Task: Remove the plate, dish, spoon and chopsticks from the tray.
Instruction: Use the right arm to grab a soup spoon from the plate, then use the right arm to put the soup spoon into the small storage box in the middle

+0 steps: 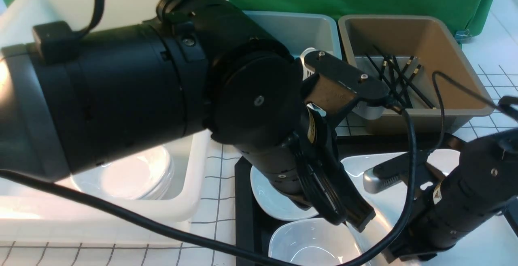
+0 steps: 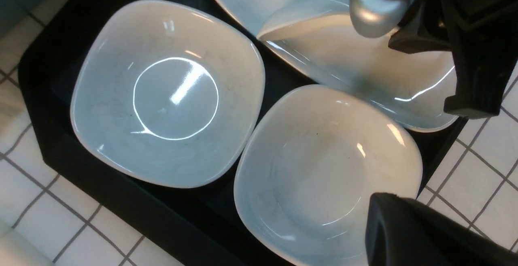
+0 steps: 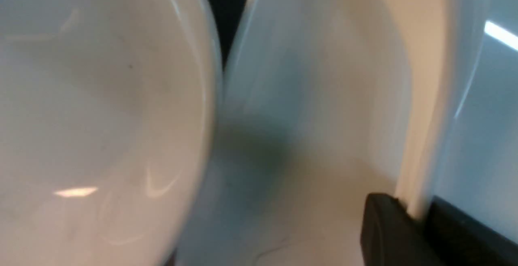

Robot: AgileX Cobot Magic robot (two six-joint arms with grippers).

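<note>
At the left, a large white plastic tub [image 1: 34,213] holds stacked glossy white dishes [image 1: 125,175]. Next comes the big black rectangular tray [image 1: 245,209], carrying two small deep white ceramic dishes [image 1: 279,199] [image 1: 315,241]; the left wrist view shows both almost whole, where the front view hides parts behind the left arm and its cable. A pale teal plastic tub [image 1: 299,29] sits behind. The left gripper [image 1: 356,219] is closed, its tips above the tray with nothing between them.

Further right, black chopsticks with gold bands [image 1: 404,75] lie crossed in the brown plastic tub [image 1: 445,51]. In front of it, the large glossy white rounded-square plate [image 1: 465,241] is on the tray. The right gripper [image 1: 398,254], low over the plate, is closed on a glossy curved white piece [image 3: 425,108]. Only the right wrist view shows that pinch clearly; blur leaves it unclear whether this is the spoon or a rim.
</note>
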